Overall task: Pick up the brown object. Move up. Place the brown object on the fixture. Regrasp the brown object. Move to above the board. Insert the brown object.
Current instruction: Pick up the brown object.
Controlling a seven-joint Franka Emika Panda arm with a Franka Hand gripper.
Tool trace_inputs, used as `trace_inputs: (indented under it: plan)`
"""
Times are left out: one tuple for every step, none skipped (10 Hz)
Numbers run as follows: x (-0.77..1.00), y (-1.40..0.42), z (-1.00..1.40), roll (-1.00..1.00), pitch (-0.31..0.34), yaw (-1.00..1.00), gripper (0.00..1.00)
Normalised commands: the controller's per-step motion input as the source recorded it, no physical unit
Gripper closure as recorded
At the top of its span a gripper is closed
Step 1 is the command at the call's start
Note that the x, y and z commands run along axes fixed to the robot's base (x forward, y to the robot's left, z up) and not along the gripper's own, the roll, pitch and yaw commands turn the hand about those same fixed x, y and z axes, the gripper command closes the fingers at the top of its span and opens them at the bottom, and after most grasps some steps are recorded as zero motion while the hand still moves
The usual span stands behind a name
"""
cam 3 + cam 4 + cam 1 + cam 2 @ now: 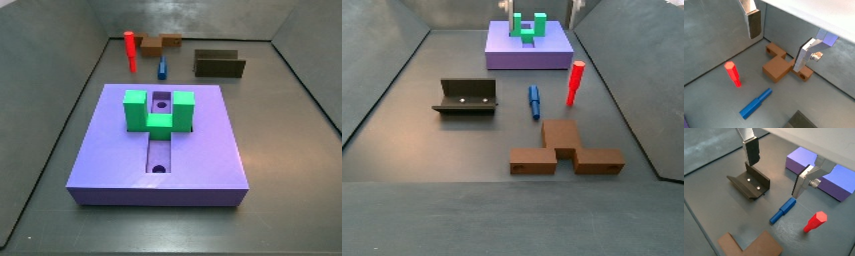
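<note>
Gripper fingers hang apart and empty above the floor, and we judge that descending off-centre could nudge the T-shaped brown object, which lies at about five o'clock from the fixture, beside the red peg.

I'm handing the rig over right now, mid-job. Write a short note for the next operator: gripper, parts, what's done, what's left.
Gripper: jaws open, holding nothing, hovering above the floor.
Brown T-shaped block: lying flat on the floor, near the red peg and blue bar, touching neither.
Dark olive L-shaped fixture: on the floor, nothing on it.
Large purple slab board with green U-shaped block: no brown piece in it.
Done: nothing yet.
Left: pick up the brown block, lift, set it on the fixture, regrasp, move above the board, insert.
</note>
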Motion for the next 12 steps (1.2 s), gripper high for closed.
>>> trace_inputs:
  plan:
    - [0.0,0.0,0.0,-0.01,0.0,0.0,0.0]
    - [0.0,0.0,-0.05,-0.04,0.0,0.0,0.0]
    - [0.0,-0.01,-0.18,-0.06,-0.027,0.0,0.0]
    - [0.0,-0.05,-0.21,-0.06,-0.02,0.0,0.0]
    - [0.0,0.13,-0.25,-0.07,-0.017,-0.04,0.0]
    - [-0.17,0.6,-0.45,-0.23,-0.106,-0.09,0.0]
    - [-0.2,0.54,-0.65,-0.12,-0.099,-0.12,0.0]
    - [-0.23,0.27,-0.96,-0.05,-0.094,-0.21,0.0]
    - [-0.29,0.14,-1.0,0.0,-0.064,-0.24,0.0]
    - [-0.25,0.1,-1.0,0.0,-0.06,-0.22,0.0]
    - [-0.15,0.15,-1.0,0.0,-0.027,-0.21,0.0]
    - [-0.16,0.34,-1.0,0.0,0.0,-0.16,0.0]
